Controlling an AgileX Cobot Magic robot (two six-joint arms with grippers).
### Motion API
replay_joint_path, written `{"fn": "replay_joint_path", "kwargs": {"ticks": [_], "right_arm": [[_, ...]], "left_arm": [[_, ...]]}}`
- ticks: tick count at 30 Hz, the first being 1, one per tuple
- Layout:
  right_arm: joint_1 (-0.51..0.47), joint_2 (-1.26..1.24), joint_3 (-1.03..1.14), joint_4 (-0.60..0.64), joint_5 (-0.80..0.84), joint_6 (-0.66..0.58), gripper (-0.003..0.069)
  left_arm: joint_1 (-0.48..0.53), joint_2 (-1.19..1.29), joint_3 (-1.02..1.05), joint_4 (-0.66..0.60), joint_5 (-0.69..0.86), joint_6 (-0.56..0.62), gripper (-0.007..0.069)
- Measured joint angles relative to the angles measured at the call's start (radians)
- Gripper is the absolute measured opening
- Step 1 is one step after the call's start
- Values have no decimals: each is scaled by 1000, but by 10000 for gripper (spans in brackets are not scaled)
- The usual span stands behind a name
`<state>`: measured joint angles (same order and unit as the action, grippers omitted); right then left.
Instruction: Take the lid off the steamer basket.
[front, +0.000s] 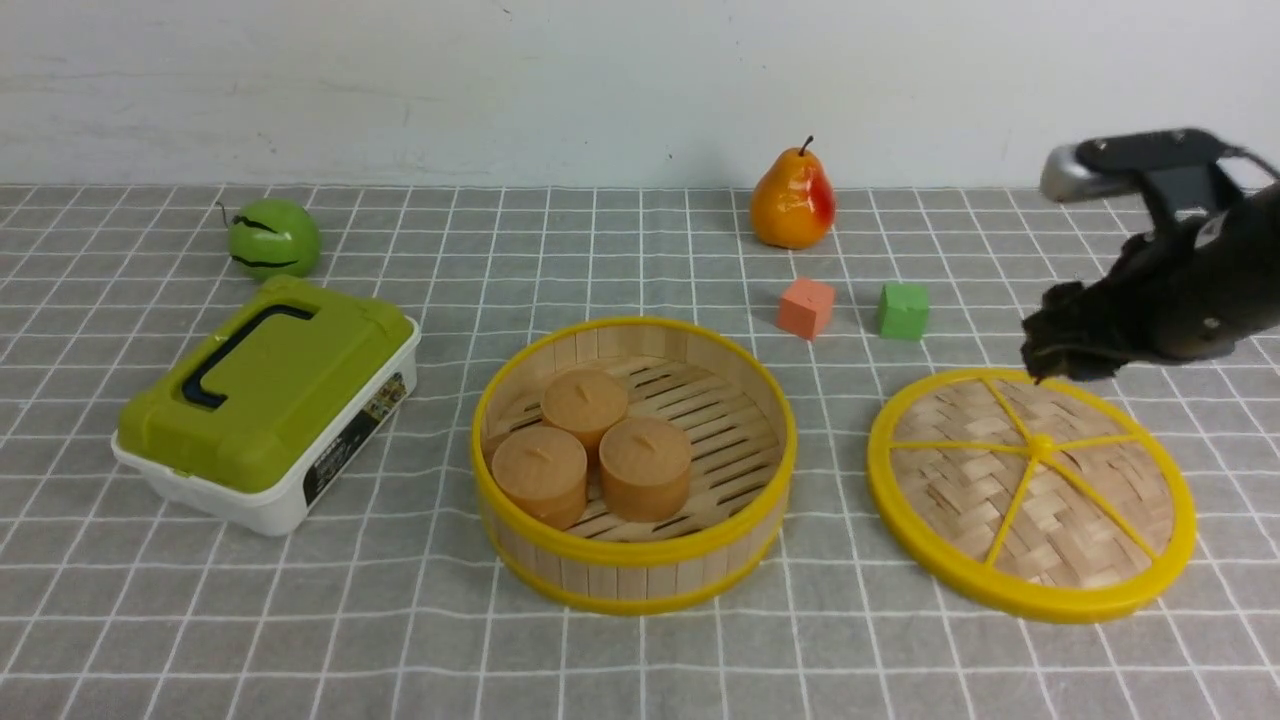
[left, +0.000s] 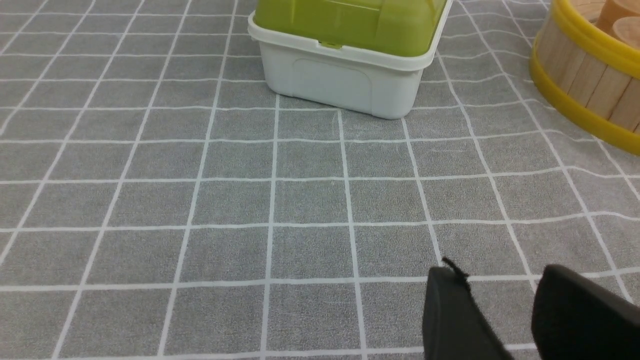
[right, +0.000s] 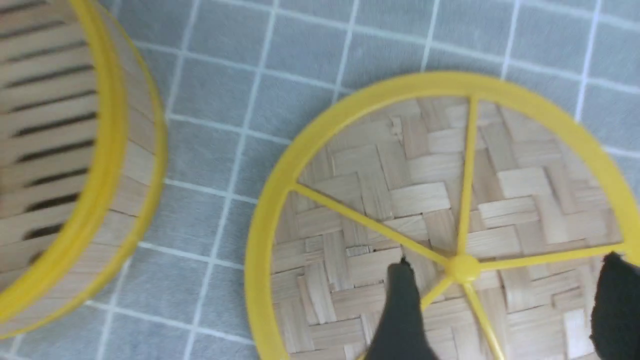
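The lid (front: 1030, 492), a woven bamboo disc with yellow rim, spokes and centre knob, lies flat on the cloth to the right of the steamer basket (front: 634, 462). The basket stands uncovered in the middle with three brown cylinders inside. In the right wrist view the lid (right: 440, 200) fills the frame and the basket's wall (right: 125, 165) is beside it. My right gripper (front: 1060, 350) hovers above the lid's far edge, open and empty; its jaws (right: 505, 267) stand wide apart over the knob. My left gripper (left: 495, 285) is open and empty low over the cloth, out of the front view.
A white box with a green lid (front: 265, 400) sits left of the basket, also in the left wrist view (left: 345, 55). A striped green watermelon (front: 272, 238), a pear (front: 793, 198), an orange cube (front: 806, 307) and a green cube (front: 903, 310) lie farther back.
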<state>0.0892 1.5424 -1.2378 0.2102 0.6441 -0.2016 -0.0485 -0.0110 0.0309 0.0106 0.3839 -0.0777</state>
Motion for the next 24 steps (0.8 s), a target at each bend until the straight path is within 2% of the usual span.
{"fn": "replay_joint_path", "kwargs": {"ticks": [3, 4, 9, 10, 11, 19, 24], "right_arm": [[0, -84, 7, 19, 12, -23, 377], [0, -160, 26, 43, 15, -46, 304], [0, -367, 140, 91, 24, -78, 51], [0, -367, 146, 91, 24, -77, 43], [0, -433, 194, 105, 24, -79, 0], [0, -671, 374, 115, 28, -80, -22], [0, -749, 407, 119, 73, -80, -22]], "left_arm": [[0, 0, 0, 0, 0, 0, 239], [0, 0, 0, 0, 0, 0, 239], [0, 0, 0, 0, 0, 0, 239], [0, 0, 0, 0, 0, 0, 239], [0, 0, 0, 0, 0, 0, 239], [0, 0, 0, 0, 0, 0, 239], [0, 0, 0, 0, 0, 0, 239]]}}
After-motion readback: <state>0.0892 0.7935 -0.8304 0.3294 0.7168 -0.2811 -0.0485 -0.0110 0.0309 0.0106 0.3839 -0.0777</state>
